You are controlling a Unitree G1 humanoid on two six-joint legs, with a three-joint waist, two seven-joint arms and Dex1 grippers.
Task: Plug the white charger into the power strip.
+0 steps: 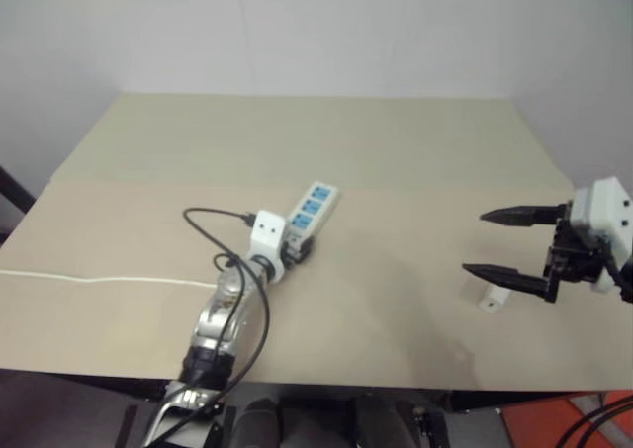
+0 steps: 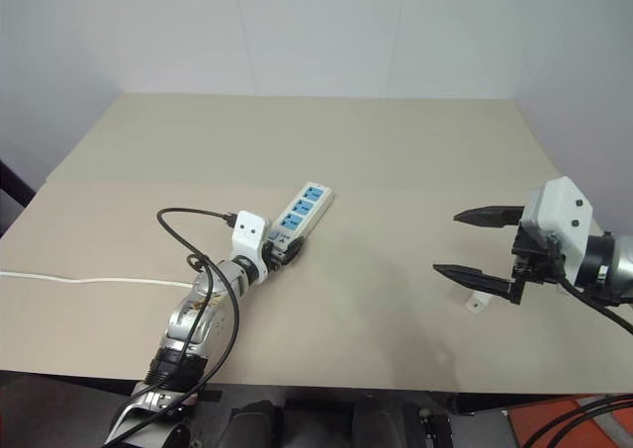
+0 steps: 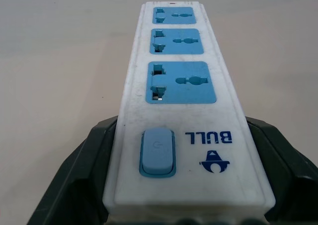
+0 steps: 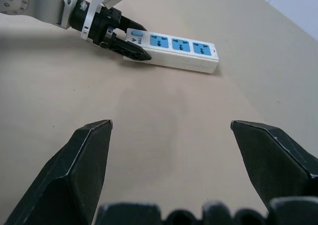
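Nearest the robot, the left arm reaches forward low over the counter (image 1: pixel 415 161), and its left claw (image 2: pixel 280 251) is closed on the switch end of the strip (image 2: pixel 302 209), one finger (image 3: pixel 74 170) pressed to each long side, as the left wrist view shows. The strip lies flat, its three blue sockets facing up and running away from the claw toward the far side; a thin white cord (image 1: pixel 99 279) trails across the counter to the left edge. Off to the right, the right arm is held up with its right claw (image 2: pixel 477 243) spread wide and empty, pointing left across the counter. The charger (image 2: pixel 478 301) lies on the counter just below and beside that claw's lower finger, well apart from the strip. This looks like the bracing step: the strip is pinned, the charger not yet picked up. Next, the right claw would need to drop onto the charger, close on its body, and carry it over to a socket with the prongs facing down.
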